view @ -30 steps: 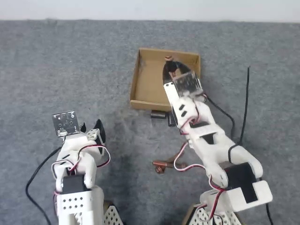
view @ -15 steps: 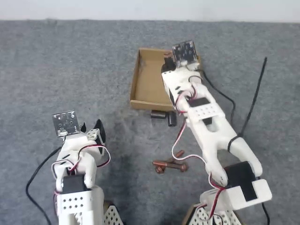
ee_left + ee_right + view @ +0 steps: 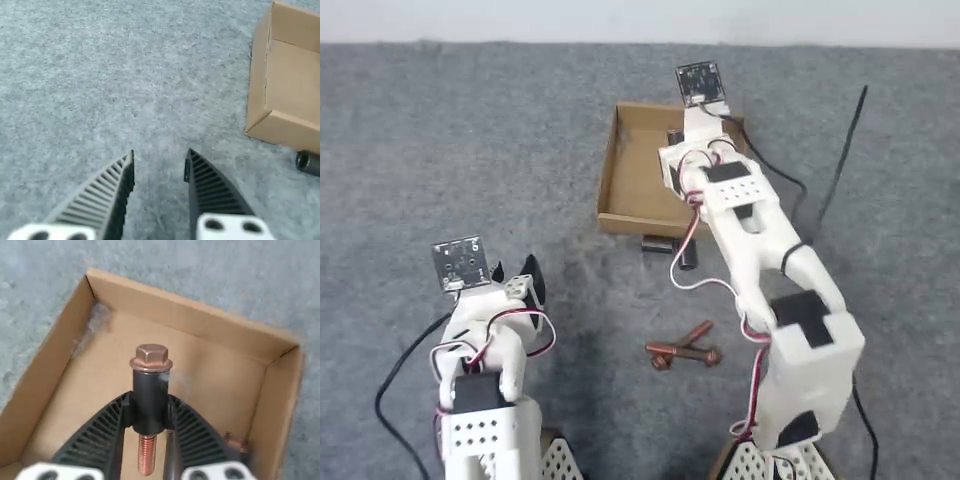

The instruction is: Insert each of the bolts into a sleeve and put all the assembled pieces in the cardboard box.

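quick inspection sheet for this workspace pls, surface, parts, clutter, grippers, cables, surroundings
surface: grey carpet
job's things: cardboard box open; bolt-in-sleeve piece held above it; copper piece in its corner, unclear what; two sleeves just outside the box; two bolts loose, nearer the arms
clutter: nothing seen
grippers: right gripper shut on the bolt-in-sleeve piece; left gripper open over bare carpet
cables: black cable beside the right arm
surroundings: pale strip past the carpet's far edge

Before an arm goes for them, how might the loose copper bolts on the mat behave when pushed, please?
The bolts look like solid metal, so probably stiff and heavy for their size. Their round shanks may roll, but the wider heads and fuzzy grey mat should likely stop them quickly.
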